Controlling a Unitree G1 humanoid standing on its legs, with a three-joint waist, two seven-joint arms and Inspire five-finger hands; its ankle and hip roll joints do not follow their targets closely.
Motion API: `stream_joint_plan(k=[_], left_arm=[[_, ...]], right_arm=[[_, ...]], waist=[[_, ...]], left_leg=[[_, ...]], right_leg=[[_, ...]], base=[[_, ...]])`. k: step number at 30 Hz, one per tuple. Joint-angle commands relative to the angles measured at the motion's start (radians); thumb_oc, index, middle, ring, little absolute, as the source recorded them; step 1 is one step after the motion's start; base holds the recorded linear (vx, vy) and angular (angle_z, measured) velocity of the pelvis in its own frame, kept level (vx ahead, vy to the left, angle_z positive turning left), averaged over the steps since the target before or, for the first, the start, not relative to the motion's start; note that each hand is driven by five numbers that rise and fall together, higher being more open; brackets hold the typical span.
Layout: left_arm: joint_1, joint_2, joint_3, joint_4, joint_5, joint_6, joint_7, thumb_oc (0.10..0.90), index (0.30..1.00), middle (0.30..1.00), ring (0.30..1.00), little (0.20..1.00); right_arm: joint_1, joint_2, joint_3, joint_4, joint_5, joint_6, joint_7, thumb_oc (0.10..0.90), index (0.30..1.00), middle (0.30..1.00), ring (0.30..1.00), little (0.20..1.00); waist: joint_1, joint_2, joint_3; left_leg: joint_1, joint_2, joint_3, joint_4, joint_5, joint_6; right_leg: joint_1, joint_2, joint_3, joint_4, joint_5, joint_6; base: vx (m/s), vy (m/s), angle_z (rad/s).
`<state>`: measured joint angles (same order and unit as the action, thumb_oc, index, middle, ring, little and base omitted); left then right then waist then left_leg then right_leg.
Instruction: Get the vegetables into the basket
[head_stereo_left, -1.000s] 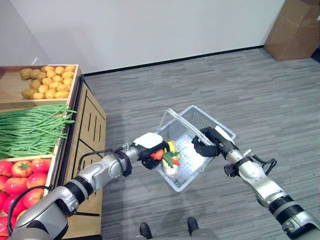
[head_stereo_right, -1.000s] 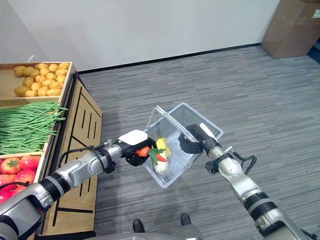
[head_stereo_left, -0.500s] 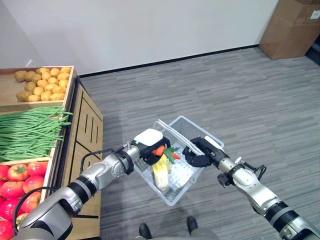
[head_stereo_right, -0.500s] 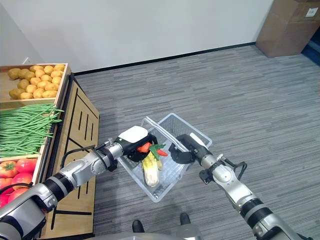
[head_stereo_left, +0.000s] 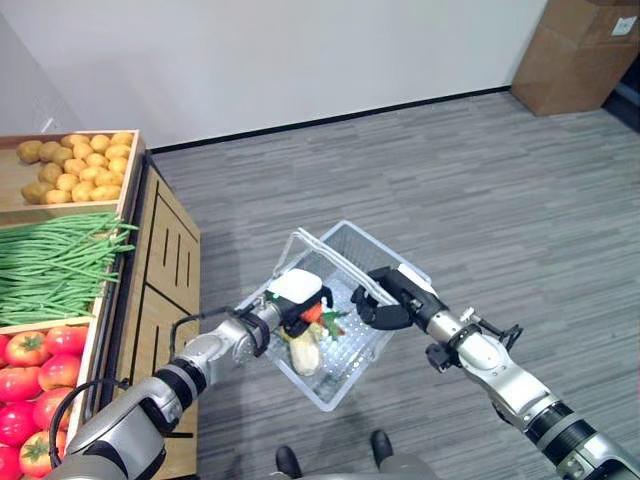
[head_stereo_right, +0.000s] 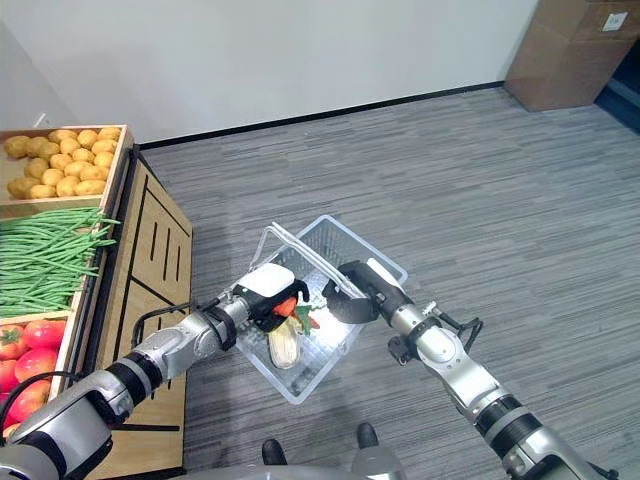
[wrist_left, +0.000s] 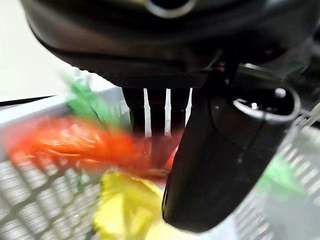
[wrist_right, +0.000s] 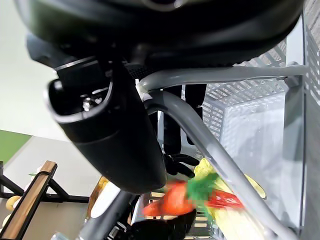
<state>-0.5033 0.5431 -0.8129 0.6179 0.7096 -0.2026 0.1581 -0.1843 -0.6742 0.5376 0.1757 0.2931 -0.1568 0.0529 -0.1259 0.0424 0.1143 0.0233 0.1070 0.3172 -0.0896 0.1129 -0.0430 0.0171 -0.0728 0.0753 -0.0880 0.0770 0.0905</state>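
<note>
Right hand (head_stereo_left: 388, 300) is clenched on the handles (wrist_right: 210, 145) of the plastic basket (head_stereo_left: 372, 248), held above the floor. Left hand (head_stereo_left: 296, 300) grasps a carrot (head_stereo_left: 312, 313) inside the basket, long axis running 10 to 4 o'clock, green stem toward 4. A napa cabbage lies below it, long axis roughly 12 to 6.

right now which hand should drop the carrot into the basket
Left. The left hand is already curled round the carrot over the open basket, so it probably only needs to let go. The right hand is busy gripping the basket's handles.
</note>
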Motion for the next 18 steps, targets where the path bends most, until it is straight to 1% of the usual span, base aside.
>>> stream_joint_plan(k=[1,4,7,10,11,13,15,17,18], left_arm=[[-0.109,-0.008,0.022,0.041,0.019,0.011,0.096,0.900,1.000,1.000,1.000,1.000],[-0.101,-0.017,0.039,0.034,0.021,0.024,0.103,0.900,1.000,1.000,1.000,1.000],[-0.092,-0.015,0.049,-0.010,0.010,0.019,0.099,0.900,1.000,1.000,1.000,1.000],[-0.078,-0.003,0.049,-0.137,-0.075,-0.022,0.057,0.900,1.000,1.000,1.000,1.000],[-0.078,-0.001,0.050,-0.154,-0.088,-0.026,0.052,0.900,1.000,1.000,1.000,1.000],[-0.060,0.034,0.073,-0.190,-0.130,-0.053,0.052,0.900,1.000,1.000,1.000,1.000],[-0.037,0.064,0.088,-0.270,-0.187,-0.082,0.040,0.900,1.000,1.000,1.000,1.000],[-0.024,0.082,0.095,-0.305,-0.211,-0.090,0.025,0.900,1.000,1.000,1.000,1.000],[0.001,0.114,0.107,-0.381,-0.265,-0.115,-0.003,0.900,1.000,1.000,1.000,1.000]], right_arm=[[-0.137,0.047,-0.070,-0.187,0.092,-0.166,-0.049,0.400,0.300,0.300,0.300,0.300],[-0.133,0.046,-0.077,-0.182,0.070,-0.161,-0.061,0.400,0.300,0.300,0.300,0.300],[-0.128,0.051,-0.091,-0.178,0.054,-0.159,-0.074,0.400,0.300,0.300,0.300,0.300],[-0.112,0.050,-0.119,-0.150,0.029,-0.151,-0.083,0.400,0.300,0.300,0.300,0.300],[-0.111,0.051,-0.122,-0.144,0.026,-0.151,-0.087,0.400,0.300,0.300,0.300,0.300],[-0.104,0.049,-0.136,-0.134,0.027,-0.154,-0.089,0.400,0.300,0.300,0.300,0.300],[-0.095,0.051,-0.153,-0.111,0.023,-0.159,-0.097,0.400,0.300,0.300,0.300,0.300],[-0.092,0.052,-0.159,-0.103,0.016,-0.162,-0.102,0.400,0.300,0.300,0.300,0.300],[-0.086,0.049,-0.177,-0.091,0.001,-0.167,-0.109,0.400,0.300,0.300,0.300,0.300]], waist=[[0.015,-0.036,-0.087],[0.019,-0.037,-0.086],[0.024,-0.040,-0.087],[0.034,-0.046,-0.094],[0.034,-0.048,-0.095],[0.040,-0.047,-0.095],[0.046,-0.047,-0.095],[0.047,-0.048,-0.095],[0.052,-0.048,-0.095]], left_leg=[[0.074,0.041,-0.031,0.002,-0.085,-0.053],[0.075,0.039,-0.037,0.002,-0.087,-0.051],[0.074,0.036,-0.044,0.002,-0.087,-0.049],[0.071,0.033,-0.060,0.002,-0.089,-0.046],[0.070,0.032,-0.063,0.002,-0.089,-0.045],[0.069,0.032,-0.067,0.002,-0.088,-0.045],[0.068,0.030,-0.072,0.002,-0.088,-0.044],[0.068,0.029,-0.074,0.002,-0.088,-0.044],[0.066,0.028,-0.080,0.002,-0.088,-0.043]], right_leg=[[-0.005,-0.027,-0.016,0.001,-0.026,0.054],[0.000,-0.030,-0.024,0.001,-0.027,0.052],[0.003,-0.032,-0.028,0.001,-0.028,0.052],[0.012,-0.037,-0.042,0.001,-0.031,0.052],[0.012,-0.037,-0.043,0.001,-0.031,0.052],[0.014,-0.038,-0.046,0.001,-0.032,0.052],[0.017,-0.039,-0.050,0.001,-0.032,0.052],[0.018,-0.040,-0.052,0.001,-0.032,0.052],[0.019,-0.041,-0.057,0.001,-0.032,0.052]], base=[[0.00,0.000,0.00],[0.00,0.000,0.00],[0.00,0.001,0.01],[0.01,0.007,0.05],[0.00,0.005,0.11],[0.00,0.007,0.14],[0.00,0.004,0.03],[0.00,0.000,0.00],[-0.01,0.003,0.03]])
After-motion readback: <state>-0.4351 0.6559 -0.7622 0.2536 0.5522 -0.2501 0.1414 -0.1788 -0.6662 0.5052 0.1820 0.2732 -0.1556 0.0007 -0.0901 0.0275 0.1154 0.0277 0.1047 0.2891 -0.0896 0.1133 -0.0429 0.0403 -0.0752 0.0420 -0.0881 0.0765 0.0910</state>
